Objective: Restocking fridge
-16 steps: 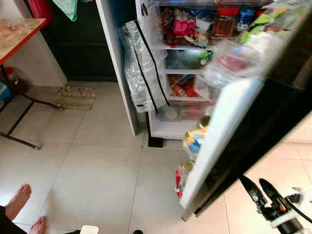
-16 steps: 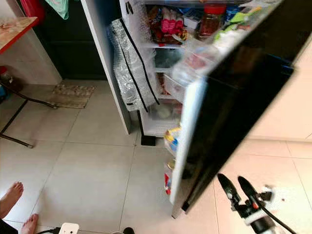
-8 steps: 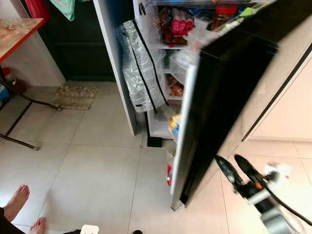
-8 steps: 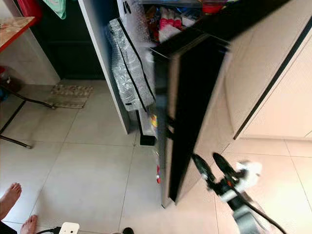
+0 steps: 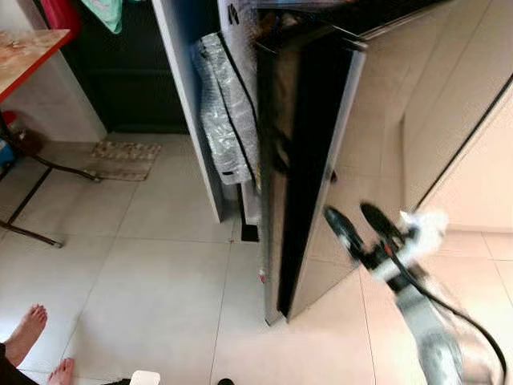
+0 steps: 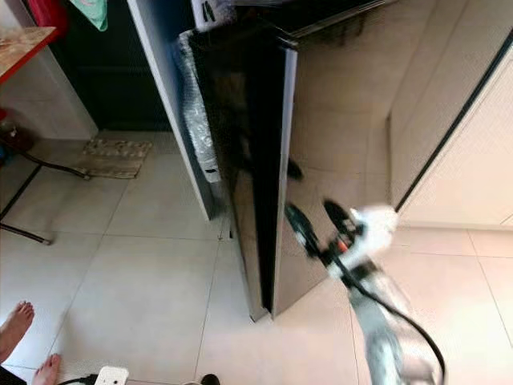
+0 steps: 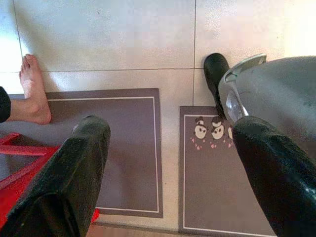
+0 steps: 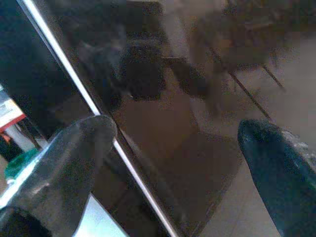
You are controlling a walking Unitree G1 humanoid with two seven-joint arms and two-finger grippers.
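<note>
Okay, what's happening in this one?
The robot is shutting the fridge. Its right claw, fingers spread, is at the glossy black outer face of the fridge door, which stands partly open with a silver insulated bag hanging just inside. The left claw hangs idle over floor mats. A person's bare feet rest on the tiles nearby.

A home kitchen: a tall black fridge (image 5: 309, 160) stands on pale floor tiles (image 5: 152, 281) beside cream cupboards (image 5: 473, 144), with a small floor mat (image 5: 124, 159), a folding table (image 5: 28, 52), and a person's bare feet (image 5: 32, 341).
</note>
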